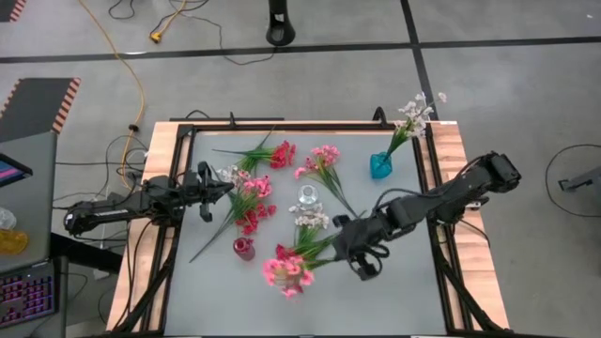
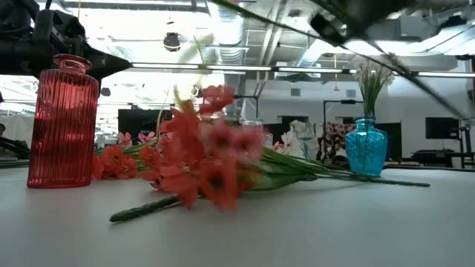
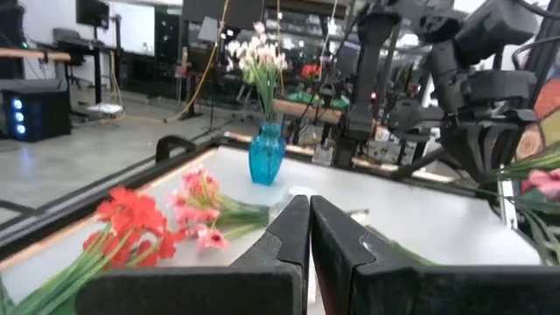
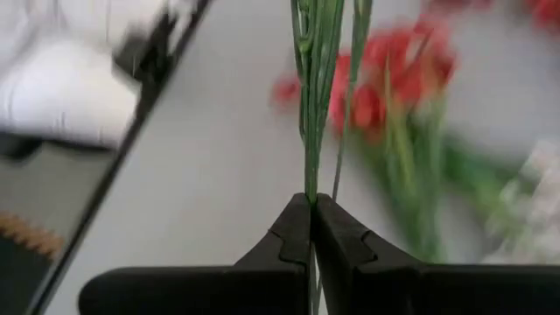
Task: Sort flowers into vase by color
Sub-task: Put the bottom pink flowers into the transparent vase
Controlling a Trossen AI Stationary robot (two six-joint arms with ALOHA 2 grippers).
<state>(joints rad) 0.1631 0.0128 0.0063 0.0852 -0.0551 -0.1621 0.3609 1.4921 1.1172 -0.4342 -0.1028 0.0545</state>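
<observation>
Right hand pinching green stem of pink flower sprig, near centre of counter | left hand pressed together, empty, left side by red sprigs | white flowers in blue vase, far right

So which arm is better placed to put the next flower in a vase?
The right. Its claw is already shut on a green stem, while the left claw is shut and empty at the table's left side.

Scattered flowers and red vase crowd mid-table.
</observation>
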